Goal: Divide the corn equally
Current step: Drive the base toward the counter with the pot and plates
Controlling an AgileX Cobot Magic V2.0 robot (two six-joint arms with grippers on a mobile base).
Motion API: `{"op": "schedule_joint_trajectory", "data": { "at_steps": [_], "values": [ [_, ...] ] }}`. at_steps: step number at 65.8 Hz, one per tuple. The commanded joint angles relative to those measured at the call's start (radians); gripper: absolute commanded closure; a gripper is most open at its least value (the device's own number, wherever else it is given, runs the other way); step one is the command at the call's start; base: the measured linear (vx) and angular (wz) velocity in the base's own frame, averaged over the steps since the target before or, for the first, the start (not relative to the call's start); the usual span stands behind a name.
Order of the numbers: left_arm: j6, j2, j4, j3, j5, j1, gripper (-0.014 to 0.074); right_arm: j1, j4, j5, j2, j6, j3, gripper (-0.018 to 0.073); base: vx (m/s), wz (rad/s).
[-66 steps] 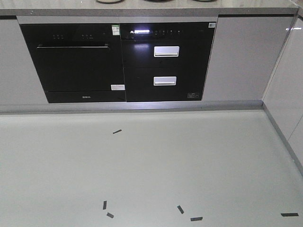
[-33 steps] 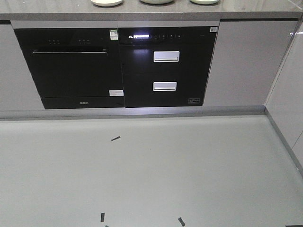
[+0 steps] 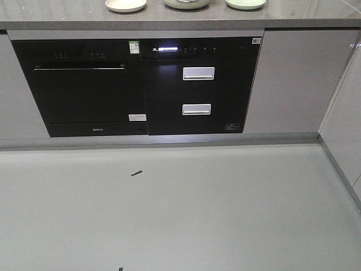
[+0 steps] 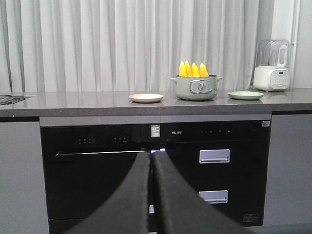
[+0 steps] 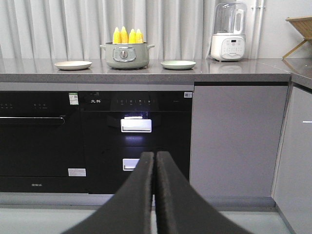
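Grey floor (image 3: 225, 214) fills most of the front view and runs up to a grey stone bench (image 3: 67, 17). Under the bench sit white cupboards and two black built-in units, an oven-like unit (image 3: 79, 90) on the left and a drawer unit (image 3: 197, 84) with two silver handles touching its right side. White curtains (image 4: 97, 44) hang behind the bench. On the bench top a white blender-like appliance (image 4: 271, 66) stands at the far right, well apart from a pale green pot (image 4: 196, 87) near the middle. A cream plate (image 4: 146, 97) lies near the pot's left and a green plate (image 4: 245, 95) near its right. My left gripper (image 4: 152, 157) and my right gripper (image 5: 155, 155) both point at the black units from below bench height, each with its fingers pressed flat together. The corn (image 4: 192, 69), four yellow cobs, stands upright in the pot, tips up. Two small dark tape strips lie on the floor
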Motion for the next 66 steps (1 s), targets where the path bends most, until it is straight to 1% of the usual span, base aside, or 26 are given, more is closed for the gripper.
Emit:
{"op": "schedule_joint_trajectory", "data": {
  "at_steps": [1,66],
  "values": [
    [0.000,-0.017,-0.009,0.014,-0.071,-0.002,0.0603,0.002,-0.009,-0.074,-0.001,-0.002,0.011,0.0559,0.12,0.00],
    [0.000,-0.017,-0.009,0.014,-0.071,-0.002,0.0603,0.002,-0.009,-0.074,-0.001,-0.002,0.011,0.0559,0.16,-0.01]
  ]
}}
